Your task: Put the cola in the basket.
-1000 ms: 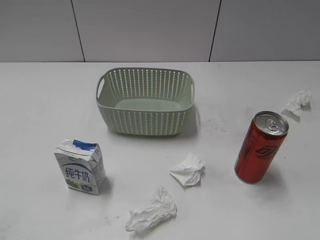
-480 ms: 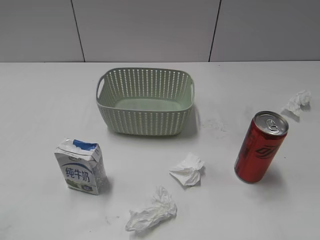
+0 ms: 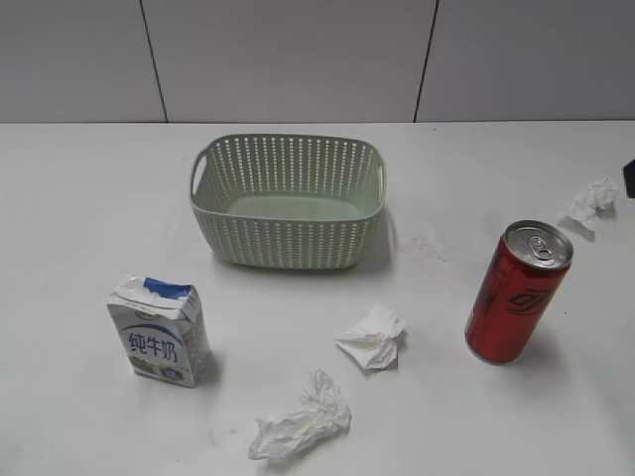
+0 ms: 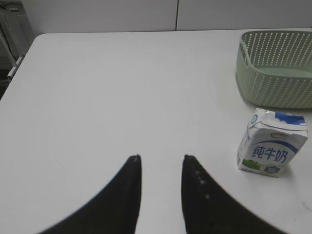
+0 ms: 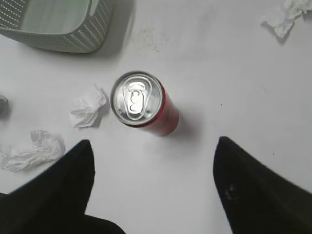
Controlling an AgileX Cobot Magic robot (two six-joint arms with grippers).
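The cola, a tall slim red can (image 3: 518, 292) with a silver top, stands upright on the white table at the right. In the right wrist view I see it from above (image 5: 144, 103). My right gripper (image 5: 155, 141) is wide open and empty, hovering above the table just short of the can. The pale green perforated basket (image 3: 288, 201) stands empty at the back middle; it also shows in the left wrist view (image 4: 278, 68) and the right wrist view (image 5: 58, 29). My left gripper (image 4: 161, 157) is open and empty over bare table, far left of the basket.
A white-and-blue milk carton (image 3: 159, 329) stands at the front left and shows in the left wrist view (image 4: 271, 142). Crumpled tissues lie at the front middle (image 3: 372, 337), the front (image 3: 301, 421) and the far right (image 3: 592, 201). A dark edge (image 3: 629, 177) shows at the right border.
A dark edge has come into the exterior view at the right border. The can, basket, carton and tissues have not moved.
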